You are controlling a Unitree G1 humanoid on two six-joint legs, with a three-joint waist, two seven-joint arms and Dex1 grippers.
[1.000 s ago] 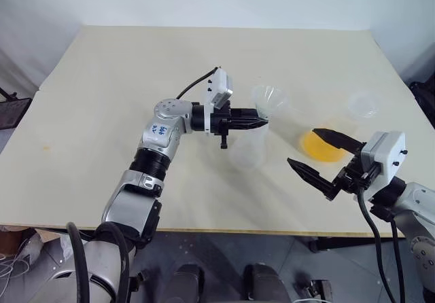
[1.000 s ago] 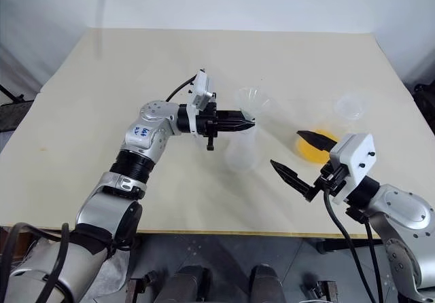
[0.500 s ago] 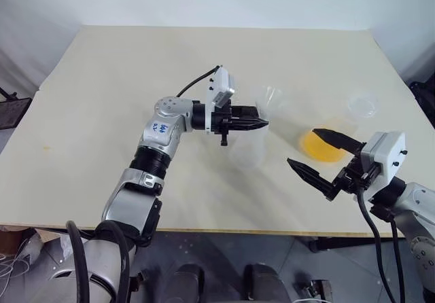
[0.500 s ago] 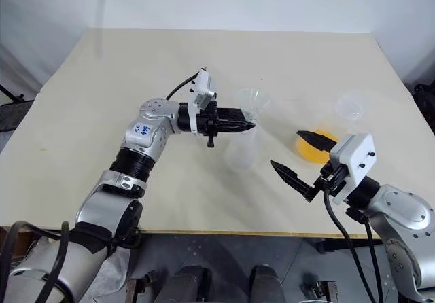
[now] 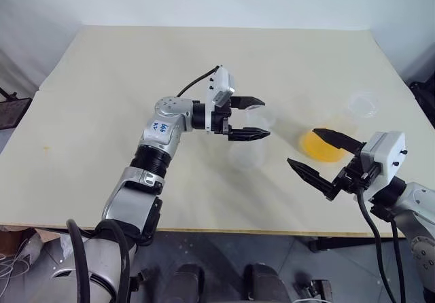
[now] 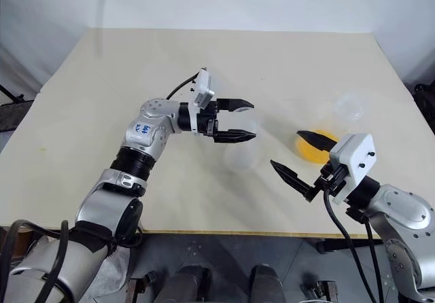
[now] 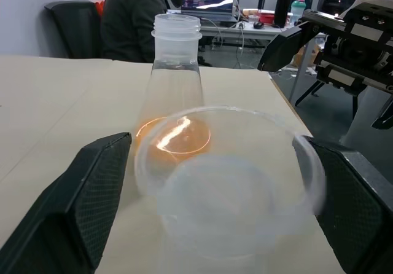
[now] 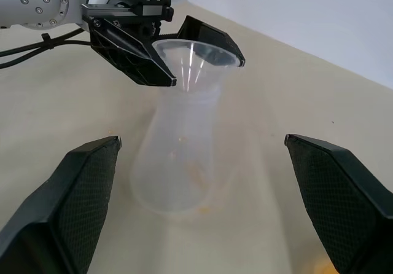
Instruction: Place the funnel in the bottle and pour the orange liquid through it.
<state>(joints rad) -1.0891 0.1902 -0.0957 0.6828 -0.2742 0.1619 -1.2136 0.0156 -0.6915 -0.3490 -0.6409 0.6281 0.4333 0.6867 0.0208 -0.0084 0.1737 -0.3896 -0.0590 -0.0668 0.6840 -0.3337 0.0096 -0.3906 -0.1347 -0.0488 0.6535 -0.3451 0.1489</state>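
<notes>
The clear funnel (image 8: 193,59) sits upright in the neck of the clear conical bottle (image 8: 178,169), which stands near the table's middle. My left gripper (image 5: 265,118) is open, one black finger on each side of the funnel's rim (image 7: 227,163) and apart from it. The orange liquid (image 5: 321,147) lies in the base of a second clear flask (image 7: 176,71) to the right of the bottle. My right gripper (image 5: 302,147) hangs open just in front of that flask, with nothing between its fingers.
A small clear cup (image 5: 362,104) stands at the far right of the beige table (image 5: 102,79). The table's front edge runs close under my right arm. In the left wrist view a seated person (image 7: 132,16) and desks lie beyond the table.
My left gripper has opened and let go of the funnel's rim. The funnel, tilted before, now stands upright in the bottle's neck. The right arm has kept still.
</notes>
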